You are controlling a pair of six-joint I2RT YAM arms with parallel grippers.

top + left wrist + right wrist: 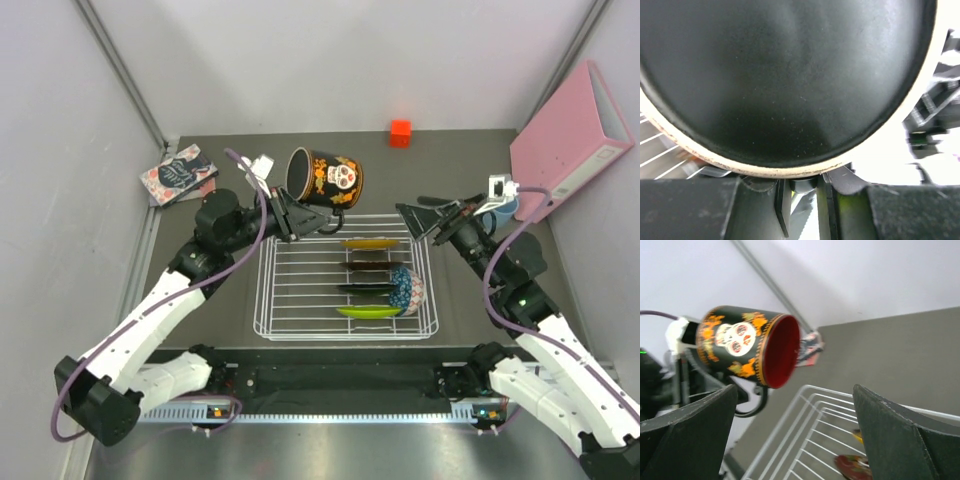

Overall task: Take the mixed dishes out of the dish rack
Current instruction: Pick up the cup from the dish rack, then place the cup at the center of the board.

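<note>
My left gripper (300, 220) is shut on the handle of the dark mug (325, 178), which hangs on its side above the far left corner of the dish rack (300, 290). The mug's black base (785, 75) fills the left wrist view, and its handle (803, 184) sits between the jaws. The right wrist view shows the mug's red inside (780, 350). In the rack stand yellow (368, 243), reddish (368, 263), black (365, 288) and lime green (368, 312) plates beside a blue patterned bowl (407, 290). My right gripper (420, 222) hovers open over the rack's far right corner, holding nothing. The light blue cup (503, 207) peeks out behind the right wrist.
An orange-red cube (400, 132) lies at the back of the table. A pink binder (570, 140) leans at the back right and a small booklet (178, 175) lies at the back left. Grey walls close in on both sides.
</note>
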